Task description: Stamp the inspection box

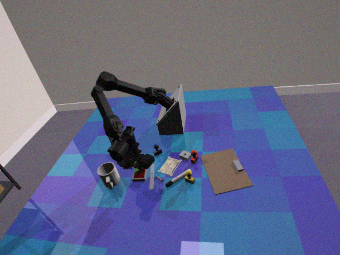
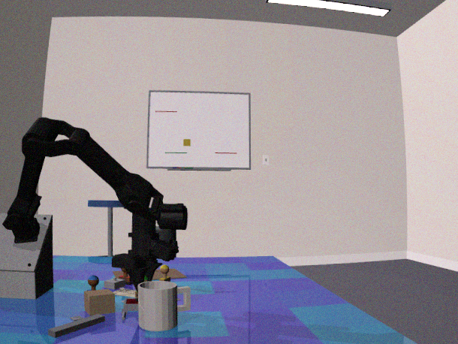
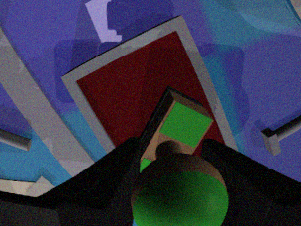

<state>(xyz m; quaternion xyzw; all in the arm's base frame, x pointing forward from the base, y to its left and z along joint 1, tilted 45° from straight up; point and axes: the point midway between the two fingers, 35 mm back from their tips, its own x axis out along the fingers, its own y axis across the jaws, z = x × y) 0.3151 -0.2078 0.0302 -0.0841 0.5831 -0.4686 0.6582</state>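
Observation:
My gripper [image 1: 136,165] [image 2: 145,280] [image 3: 170,149] is shut on the green-topped stamp [image 1: 136,170] [image 3: 185,123], its round green knob nearest the wrist camera. The stamp is over the lower right part of the red ink pad [image 1: 139,180] [image 2: 131,306] [image 3: 129,74] in the wrist view. Its underside is hidden, so I cannot tell whether it touches the ink. The pale card [image 1: 169,166] [image 2: 125,292] lies to the right of the pad in the top view. Its printed lines are too small and blurred to read.
A mug [image 1: 109,176] [image 2: 158,306] stands close beside the pad. A grey strip [image 1: 151,178] [image 3: 30,94] lies between pad and card. Around the card are blue [image 1: 157,151], red [image 1: 194,158] and yellow [image 1: 189,179] stamps, a marker [image 1: 178,177] and a grey block [image 1: 184,155]. A brown board [image 1: 223,175] lies right.

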